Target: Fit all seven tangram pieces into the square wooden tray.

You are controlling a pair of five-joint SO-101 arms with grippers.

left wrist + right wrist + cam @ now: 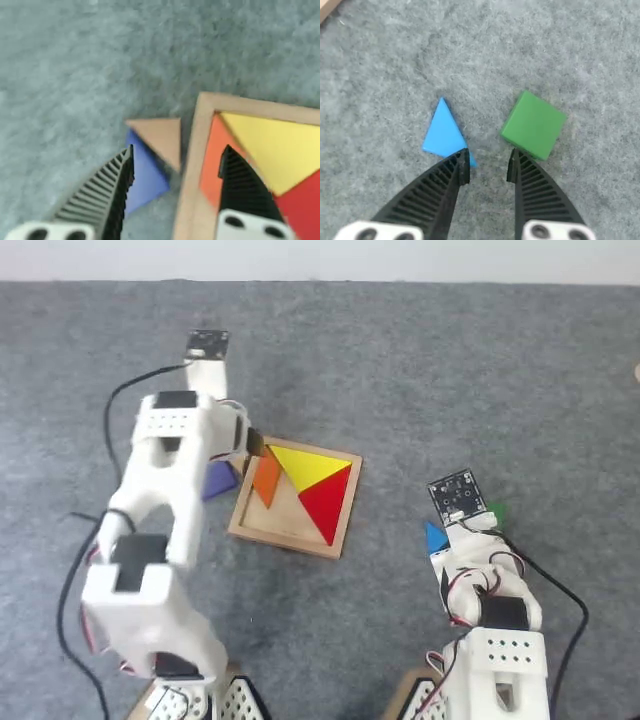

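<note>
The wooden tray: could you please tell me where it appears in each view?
High view: the wooden tray lies mid-table, with the left gripper at its far corner.
Left wrist view: its corner rim passes between the left gripper's open jaws.
Right wrist view: a tan sliver at the frame's edge may be it; uncertain.
Shared landmark: the orange piece beside the yellow triangle, high and left wrist views.
</note>
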